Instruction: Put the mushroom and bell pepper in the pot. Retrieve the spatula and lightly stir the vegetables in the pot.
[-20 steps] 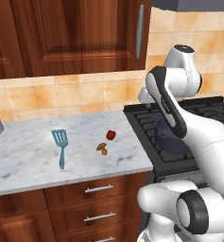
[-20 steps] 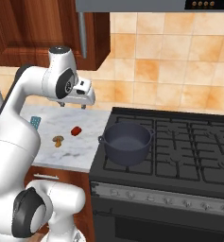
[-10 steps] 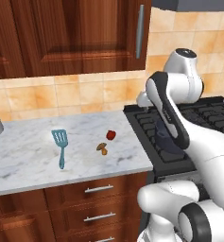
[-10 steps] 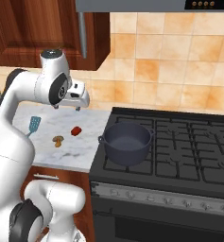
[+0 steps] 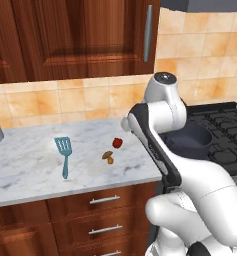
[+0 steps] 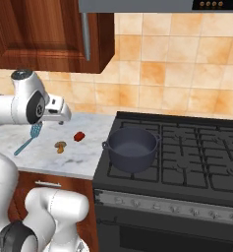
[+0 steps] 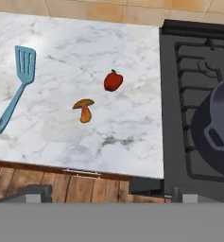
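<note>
Left base view: small glossy red roundish bell pepper (image 5: 117, 143) and brown capped mushroom (image 5: 108, 157) lie close together on the white marble worktop (image 5: 30, 170), towards its stove end, the pepper nearer the wall than the mushroom. The teal-blue slotted spatula (image 5: 64, 153) lies flat farther from the stove, blade towards the wall. The white arm covers the left part of the round dark blue-grey metal pot (image 5: 192, 141).

Right base view: the pot stands whole on the black gas stove (image 6: 201, 162), on the front burner beside the worktop, both loop handles visible, its inside bare. Pepper and mushroom lie apart from it on the worktop. The arm's head hides part of the spatula blade, and the gripper shows beside it; whether the fingers are open or closed cannot be told.

Hand view: pepper, mushroom and spatula show from above on the marble; the pot is cut off by the right edge. The finger tips are hard to make out.
</note>
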You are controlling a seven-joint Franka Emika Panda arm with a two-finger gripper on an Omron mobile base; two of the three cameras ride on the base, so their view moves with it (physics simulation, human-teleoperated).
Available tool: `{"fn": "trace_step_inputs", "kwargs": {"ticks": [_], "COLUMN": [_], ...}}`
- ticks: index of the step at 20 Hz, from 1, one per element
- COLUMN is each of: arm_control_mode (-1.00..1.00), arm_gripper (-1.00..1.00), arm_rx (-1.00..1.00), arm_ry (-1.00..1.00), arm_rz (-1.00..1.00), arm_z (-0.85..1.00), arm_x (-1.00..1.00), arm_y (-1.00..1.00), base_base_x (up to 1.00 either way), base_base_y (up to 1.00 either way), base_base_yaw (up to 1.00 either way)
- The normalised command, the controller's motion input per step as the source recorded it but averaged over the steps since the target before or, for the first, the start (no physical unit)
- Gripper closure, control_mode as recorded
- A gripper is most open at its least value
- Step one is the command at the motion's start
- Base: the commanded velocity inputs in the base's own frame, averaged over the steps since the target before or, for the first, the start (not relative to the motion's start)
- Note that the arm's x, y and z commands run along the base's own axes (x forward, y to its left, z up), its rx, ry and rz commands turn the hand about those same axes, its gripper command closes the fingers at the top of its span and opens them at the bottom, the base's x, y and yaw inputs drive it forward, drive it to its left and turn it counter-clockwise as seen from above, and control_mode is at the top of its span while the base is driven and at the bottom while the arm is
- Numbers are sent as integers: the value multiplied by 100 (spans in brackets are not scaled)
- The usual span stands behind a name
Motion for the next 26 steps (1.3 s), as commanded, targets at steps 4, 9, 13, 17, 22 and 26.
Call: {"fn": "trace_step_inputs", "kwargs": {"ticks": [4,9,13,17,22,26], "arm_control_mode": [-100,-100,-100,-100,-100,-100], "arm_gripper": [-100,-100,-100,-100,-100,-100], "arm_rx": [-2,-2,0,0,1,11], "arm_ry": [0,0,3,3,7,17], "arm_rz": [0,0,-5,-14,-24,-21], "arm_z": [-48,-41,-41,-39,-38,-31], "arm_x": [14,26,30,31,44,35], "arm_y": [61,41,19,14,1,-2], "base_base_x": [0,0,0,0,0,0], "base_base_y": [0,0,0,0,0,0], "base_base_yaw": [0,0,0,0,0,0]}}
